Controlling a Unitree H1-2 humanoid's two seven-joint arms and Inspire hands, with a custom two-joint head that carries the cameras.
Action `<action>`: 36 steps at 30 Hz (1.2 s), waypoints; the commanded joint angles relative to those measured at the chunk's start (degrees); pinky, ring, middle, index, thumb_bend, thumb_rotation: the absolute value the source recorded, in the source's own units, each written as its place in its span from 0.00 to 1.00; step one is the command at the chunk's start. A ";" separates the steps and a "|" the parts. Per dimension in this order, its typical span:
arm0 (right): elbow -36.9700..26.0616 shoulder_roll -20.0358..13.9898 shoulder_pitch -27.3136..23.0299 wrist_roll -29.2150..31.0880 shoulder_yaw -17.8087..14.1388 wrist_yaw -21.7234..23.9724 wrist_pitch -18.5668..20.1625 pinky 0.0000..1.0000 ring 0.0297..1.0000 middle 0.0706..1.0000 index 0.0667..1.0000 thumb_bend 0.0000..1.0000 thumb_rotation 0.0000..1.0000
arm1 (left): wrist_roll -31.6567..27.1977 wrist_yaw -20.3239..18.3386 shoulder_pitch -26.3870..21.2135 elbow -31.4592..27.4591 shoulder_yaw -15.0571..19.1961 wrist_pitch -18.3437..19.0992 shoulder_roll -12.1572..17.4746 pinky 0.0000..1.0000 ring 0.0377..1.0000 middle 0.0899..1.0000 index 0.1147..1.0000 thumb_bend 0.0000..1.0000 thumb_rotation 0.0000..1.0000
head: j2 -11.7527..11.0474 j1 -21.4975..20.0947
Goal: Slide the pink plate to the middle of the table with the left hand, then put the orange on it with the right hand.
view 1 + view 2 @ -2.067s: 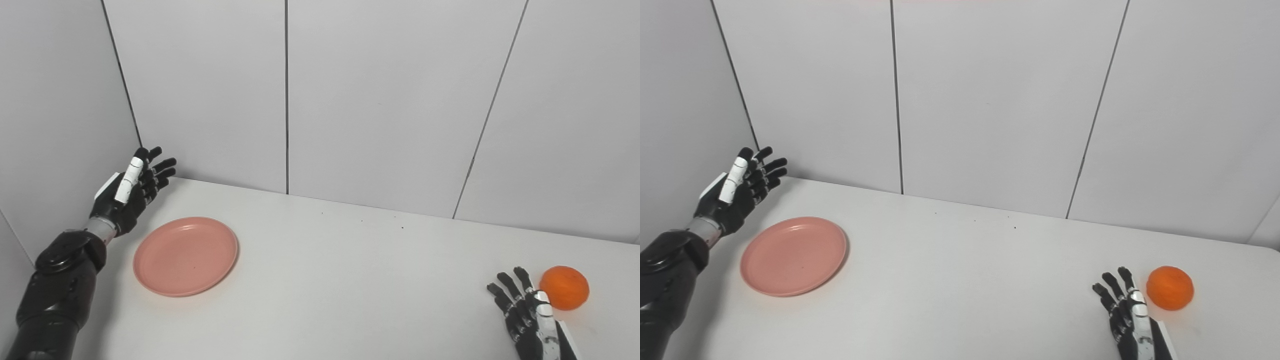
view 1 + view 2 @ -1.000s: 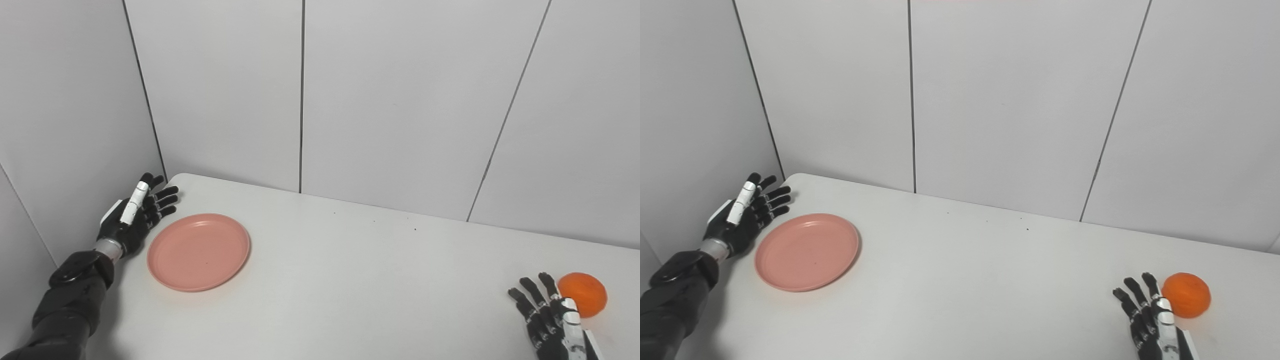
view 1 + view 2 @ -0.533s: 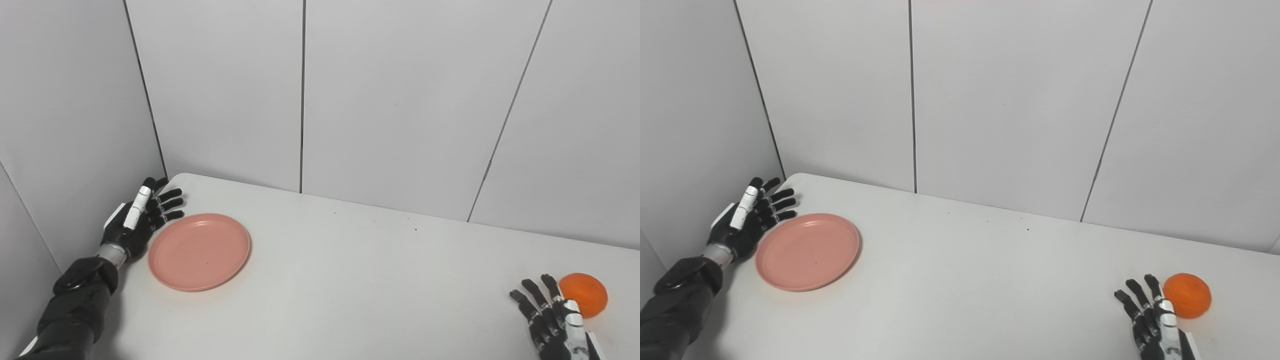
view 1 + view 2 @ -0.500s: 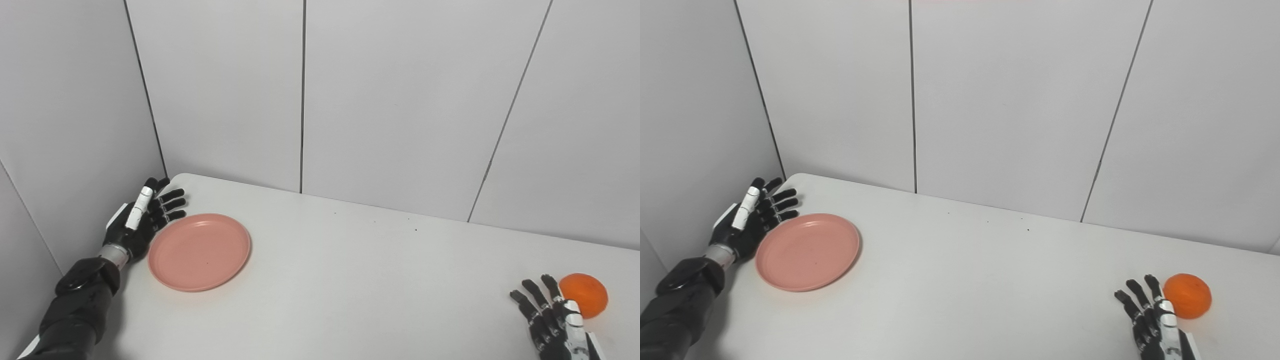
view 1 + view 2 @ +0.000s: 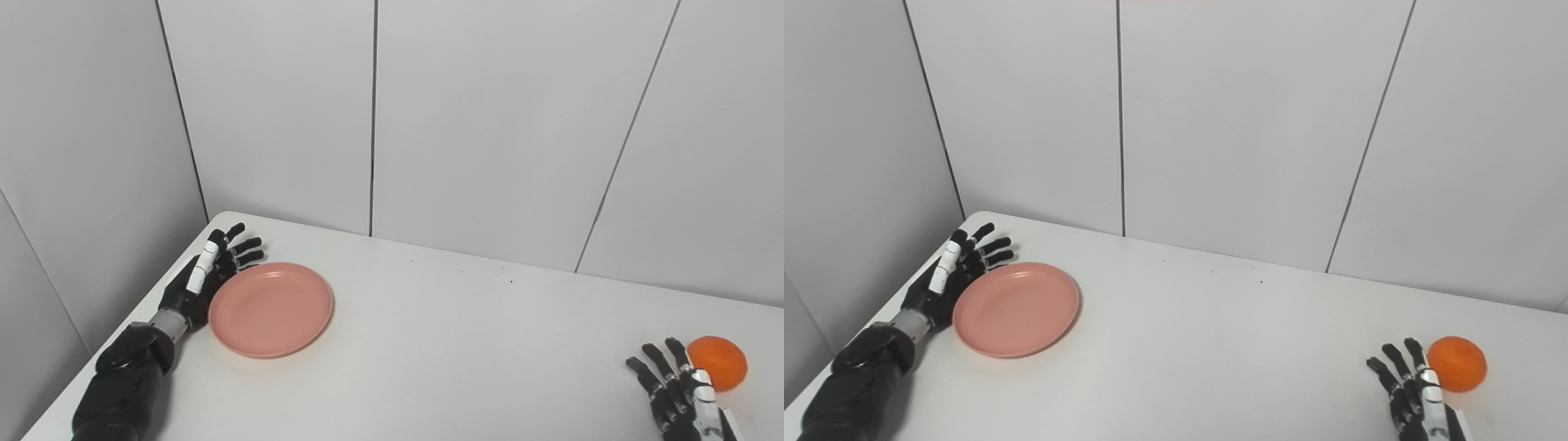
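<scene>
The pink plate (image 5: 271,309) lies flat on the left part of the white table (image 5: 441,349). My left hand (image 5: 208,275) is open, fingers spread, pressed edge-on against the plate's left rim; the same left hand (image 5: 949,278) and plate (image 5: 1017,308) show in the right eye view. The orange (image 5: 717,363) sits near the table's right back corner. My right hand (image 5: 677,398) is open, fingers spread, just left of the orange (image 5: 1456,364) and a little nearer to me, apart from it.
Grey wall panels (image 5: 478,122) close the table at the back and on the left. The table's left edge (image 5: 122,331) runs just beside my left forearm. Bare white tabletop lies between plate and orange.
My left hand has come against the plate's left rim and pushed the plate a little to the right. The right hand and the orange have stayed put.
</scene>
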 commanded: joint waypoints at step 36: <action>-4.34 3.13 2.94 -4.22 2.83 -4.15 1.15 0.97 0.84 0.89 0.99 0.66 0.98 | 4.18 11.94 3.16 -25.13 -4.45 15.16 -8.30 0.86 0.84 0.81 0.95 0.86 0.82 | 1.68 -10.84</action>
